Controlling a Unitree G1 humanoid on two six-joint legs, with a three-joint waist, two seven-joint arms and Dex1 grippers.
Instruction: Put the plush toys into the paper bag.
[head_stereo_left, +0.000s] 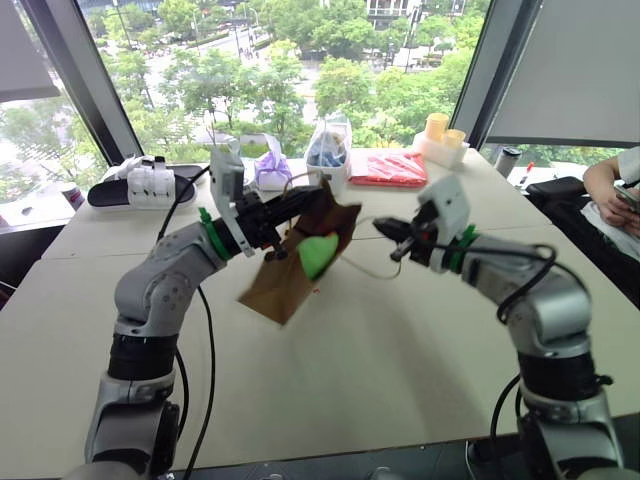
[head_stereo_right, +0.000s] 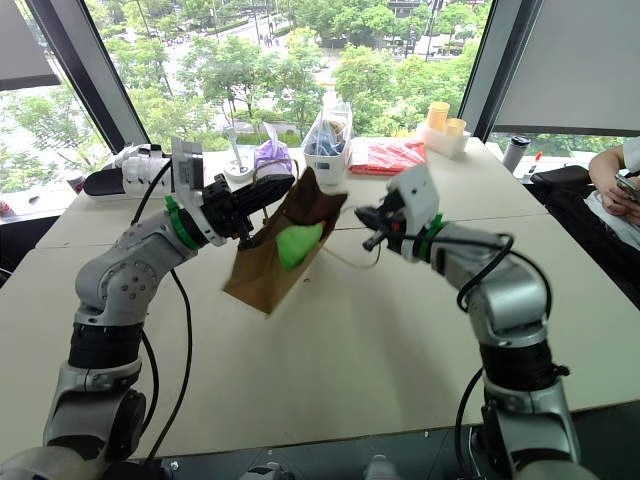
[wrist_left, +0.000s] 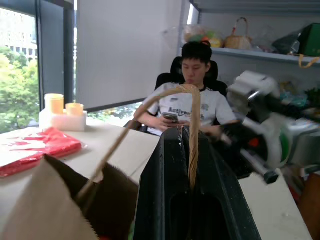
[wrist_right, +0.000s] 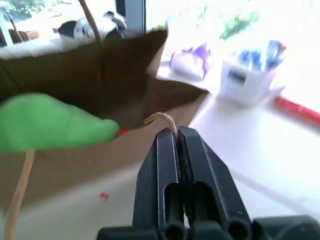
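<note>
The brown paper bag (head_stereo_left: 283, 285) hangs tilted above the table, stretched between my two grippers with its mouth up toward the right. My left gripper (head_stereo_left: 305, 202) is shut on one cord handle (wrist_left: 192, 135) at the bag's upper rim. My right gripper (head_stereo_left: 383, 226) is shut on the other cord handle (wrist_right: 161, 117), whose slack loops down beside the bag. A bright green plush toy (head_stereo_left: 318, 255) lies in the bag's mouth, partly bulging over the near rim (wrist_right: 50, 122). The inside of the bag below it is hidden.
At the table's far edge stand a purple tied pouch (head_stereo_left: 272, 170), a clear plastic bag with blue contents (head_stereo_left: 328, 150), a red packet (head_stereo_left: 388, 168), yellow cups (head_stereo_left: 443, 135) and a black tray (head_stereo_left: 140, 190). A person (head_stereo_left: 615, 190) sits at the right.
</note>
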